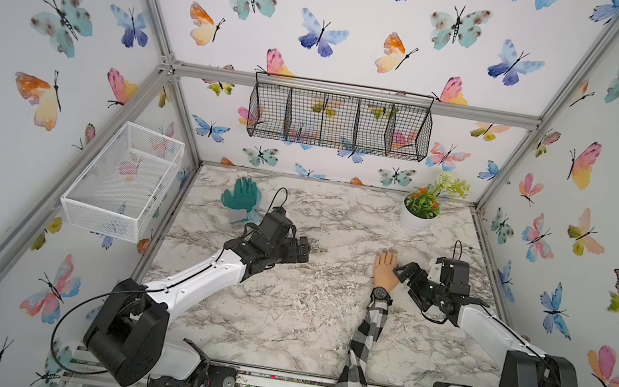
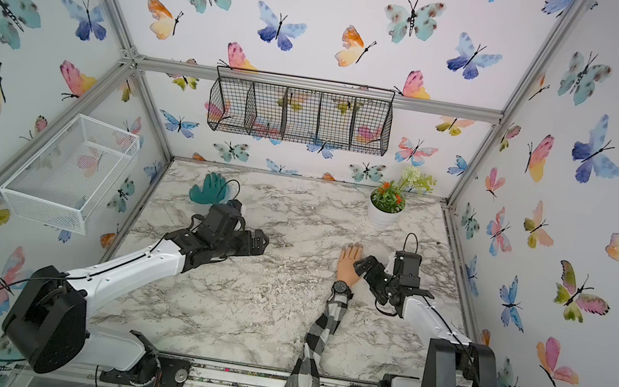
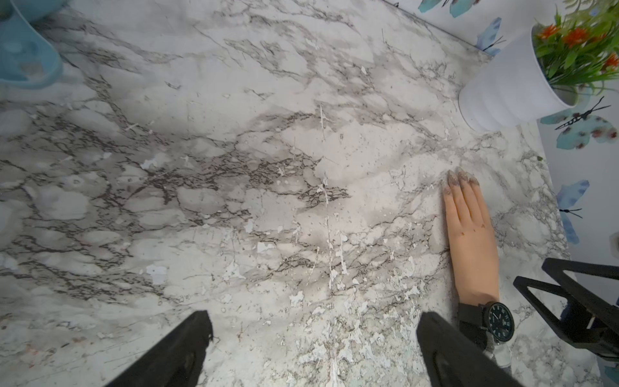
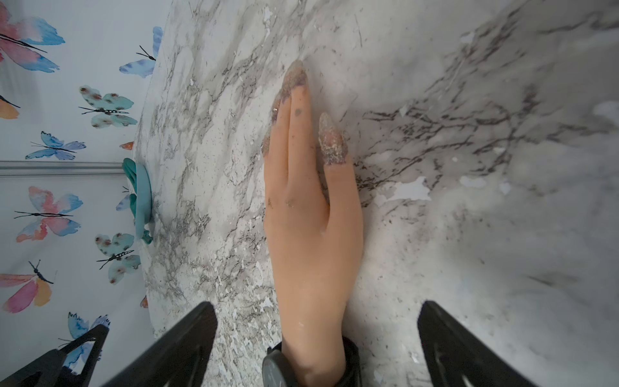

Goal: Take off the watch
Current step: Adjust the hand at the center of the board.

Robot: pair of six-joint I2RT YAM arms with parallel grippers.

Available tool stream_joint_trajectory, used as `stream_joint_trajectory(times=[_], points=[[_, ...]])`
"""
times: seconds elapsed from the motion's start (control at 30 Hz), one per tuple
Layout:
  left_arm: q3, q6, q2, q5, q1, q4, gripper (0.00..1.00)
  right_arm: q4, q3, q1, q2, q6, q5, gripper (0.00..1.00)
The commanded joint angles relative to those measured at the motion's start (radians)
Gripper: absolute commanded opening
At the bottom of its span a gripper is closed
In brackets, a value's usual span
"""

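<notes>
The watch (image 1: 380, 294) (image 2: 341, 289), black with a round dark dial, is strapped round the wrist of a mannequin hand (image 1: 386, 266) (image 4: 311, 234) that lies flat on the marble table. A plaid sleeve (image 1: 362, 350) covers the forearm. My right gripper (image 1: 403, 274) (image 4: 318, 306) is open beside the hand's thumb side. In the right wrist view its fingers straddle the hand, with the watch (image 4: 278, 367) at the frame's lower edge. My left gripper (image 1: 302, 248) (image 3: 315, 320) is open over bare marble, left of the hand. The watch (image 3: 499, 316) shows beside one left finger.
A teal glove (image 1: 242, 194) lies at the back left of the table (image 1: 280, 316). A white pot with a plant (image 1: 418, 216) stands at the back right. A white wire basket (image 1: 124, 182) hangs on the left wall, a black wire basket (image 1: 339, 117) on the back wall.
</notes>
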Motion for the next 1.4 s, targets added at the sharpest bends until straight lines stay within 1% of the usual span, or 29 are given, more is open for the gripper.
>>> stream_joint_trajectory(times=[0.0,0.17,0.27,0.4,0.53,0.77,0.9,1.17,1.27,1.37], points=[[0.034,-0.024,0.043,0.021,-0.042,-0.001,0.98,0.047,-0.009,-0.002,0.034,0.021,-0.057,0.97],[0.066,-0.019,0.093,0.030,-0.149,0.014,0.98,0.069,0.001,-0.004,0.077,0.027,-0.072,0.97],[0.072,-0.022,0.119,0.048,-0.211,0.044,0.98,0.070,-0.006,-0.004,0.078,0.022,-0.071,0.97],[0.088,-0.050,0.159,0.046,-0.291,0.065,0.98,0.077,-0.019,-0.003,0.077,0.021,-0.070,0.97],[0.144,-0.034,0.217,0.054,-0.360,0.073,0.98,0.095,-0.035,-0.004,0.083,0.030,-0.071,0.97],[0.273,-0.037,0.356,0.067,-0.445,0.063,0.98,0.101,-0.043,-0.003,0.084,0.030,-0.062,0.97],[0.352,-0.069,0.427,0.023,-0.481,0.014,0.98,0.098,-0.042,-0.004,0.079,0.036,-0.054,0.97],[0.408,-0.121,0.503,-0.056,-0.542,-0.037,0.98,0.085,-0.016,-0.003,0.081,0.057,0.012,0.98],[0.453,-0.133,0.547,-0.089,-0.560,-0.073,0.98,0.088,-0.002,-0.003,0.096,0.068,0.025,0.98],[0.505,-0.139,0.600,-0.099,-0.575,-0.104,0.98,0.084,0.013,-0.004,0.115,0.084,0.052,0.98]])
